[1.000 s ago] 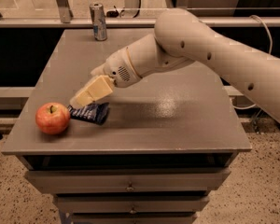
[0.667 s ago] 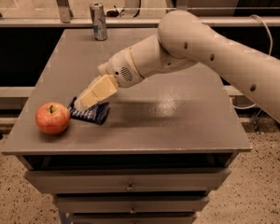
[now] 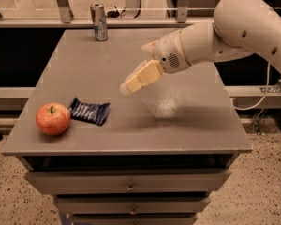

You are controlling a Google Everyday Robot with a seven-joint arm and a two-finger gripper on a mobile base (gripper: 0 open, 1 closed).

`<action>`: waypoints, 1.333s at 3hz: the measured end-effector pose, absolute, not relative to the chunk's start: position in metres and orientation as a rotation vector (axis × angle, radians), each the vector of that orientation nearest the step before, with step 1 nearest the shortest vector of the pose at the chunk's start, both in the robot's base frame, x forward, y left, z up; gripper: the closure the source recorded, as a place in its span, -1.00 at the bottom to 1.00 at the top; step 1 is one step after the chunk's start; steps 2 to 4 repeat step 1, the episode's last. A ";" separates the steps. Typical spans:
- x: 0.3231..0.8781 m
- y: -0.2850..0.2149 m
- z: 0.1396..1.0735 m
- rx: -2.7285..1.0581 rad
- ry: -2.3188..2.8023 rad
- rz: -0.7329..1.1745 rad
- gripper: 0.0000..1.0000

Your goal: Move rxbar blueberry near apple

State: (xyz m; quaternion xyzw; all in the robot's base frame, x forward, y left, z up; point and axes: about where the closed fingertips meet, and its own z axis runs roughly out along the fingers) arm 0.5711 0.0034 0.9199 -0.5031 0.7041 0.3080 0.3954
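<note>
The rxbar blueberry (image 3: 89, 111), a flat dark navy wrapper with pale lettering, lies on the grey table top (image 3: 187, 121) near its front left. The red apple (image 3: 53, 118) with yellowish patches sits just left of the bar, almost touching it. My gripper (image 3: 127, 87) hangs above the table's middle, up and to the right of the bar and well apart from it. It holds nothing.
A tall silver drink can (image 3: 99, 22) stands at the table's back left edge. The table has drawers below its front edge (image 3: 131, 189). A white cable (image 3: 262, 90) hangs at the right, past the table's side.
My gripper has let the bar lie and has risen up and to the right, away from it. The bar and the apple have stayed in place.
</note>
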 end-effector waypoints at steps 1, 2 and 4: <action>0.571 0.003 0.920 -1.276 1.785 0.781 -1.00; 0.571 0.003 0.920 -1.276 1.785 0.781 -1.00; 0.571 0.003 0.920 -1.276 1.785 0.781 -1.00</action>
